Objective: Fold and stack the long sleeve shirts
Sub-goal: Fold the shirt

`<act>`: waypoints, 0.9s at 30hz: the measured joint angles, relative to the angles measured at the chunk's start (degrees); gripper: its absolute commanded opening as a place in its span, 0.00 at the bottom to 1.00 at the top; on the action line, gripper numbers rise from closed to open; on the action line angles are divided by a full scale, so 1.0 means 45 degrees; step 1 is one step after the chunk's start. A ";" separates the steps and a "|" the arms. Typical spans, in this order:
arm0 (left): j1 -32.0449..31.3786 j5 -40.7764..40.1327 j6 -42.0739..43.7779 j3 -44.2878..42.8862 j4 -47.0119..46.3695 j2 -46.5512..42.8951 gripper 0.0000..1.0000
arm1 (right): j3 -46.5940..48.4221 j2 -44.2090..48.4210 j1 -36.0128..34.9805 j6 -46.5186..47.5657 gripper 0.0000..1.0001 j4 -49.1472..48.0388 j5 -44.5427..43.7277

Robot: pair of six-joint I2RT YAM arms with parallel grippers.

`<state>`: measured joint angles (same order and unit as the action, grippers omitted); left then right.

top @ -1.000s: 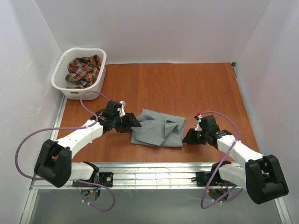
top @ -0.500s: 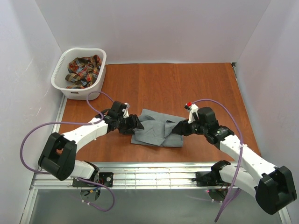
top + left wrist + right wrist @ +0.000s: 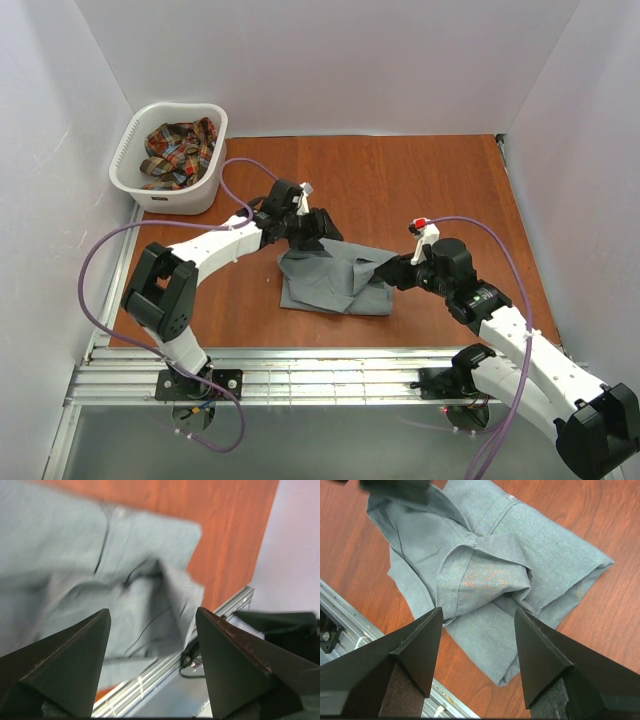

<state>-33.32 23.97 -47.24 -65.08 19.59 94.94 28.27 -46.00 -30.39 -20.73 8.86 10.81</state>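
The plain grey cloth long sleeve shirt point(image 3: 330, 282) lies folded into a compact rectangle, collar uppermost, at the centre of the brown wooden bench point(image 3: 420, 180), towards its near edge. Since one second ago, the left gripper point(image 3: 152, 611) has left the shirt's left edge and now hangs over its far left corner, jaws wide, holding nothing. The right gripper point(image 3: 478, 610) has stayed at the shirt's right edge; its jaws stand apart and empty. Judgement: the fold is released and this shirt is not yet finished. The red, green and yellow plaid shirt point(image 3: 178, 150) lies crumpled in the white plastic laundry basket point(image 3: 216, 118) at the far left corner, not yet folded.
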 measured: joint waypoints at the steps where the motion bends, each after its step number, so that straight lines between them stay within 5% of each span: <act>1: -0.0024 0.0019 0.0000 -0.0223 -0.0092 0.0199 0.65 | 0.0000 0.0039 0.0000 0.0053 0.55 -0.0034 0.0000; 9: -0.0078 -0.0185 0.0155 -0.1525 -0.0058 0.1802 0.73 | 0.0743 -0.1511 -0.1151 0.1350 0.54 0.0806 -0.0005; 18: -0.0073 -0.3925 0.0826 -0.1355 0.2050 -0.2215 0.82 | 0.2409 -0.2618 -0.3657 -0.0092 0.55 0.1977 -0.3157; 27: -0.0068 -0.3861 0.0758 0.3415 0.2773 -0.5416 0.78 | 0.1200 -0.3458 -0.5105 -0.3769 0.47 0.1195 -0.3041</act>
<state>-33.63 6.59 -43.83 -49.71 32.08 70.57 33.67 -61.56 -53.36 -37.69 14.24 -2.87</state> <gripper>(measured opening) 0.796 0.504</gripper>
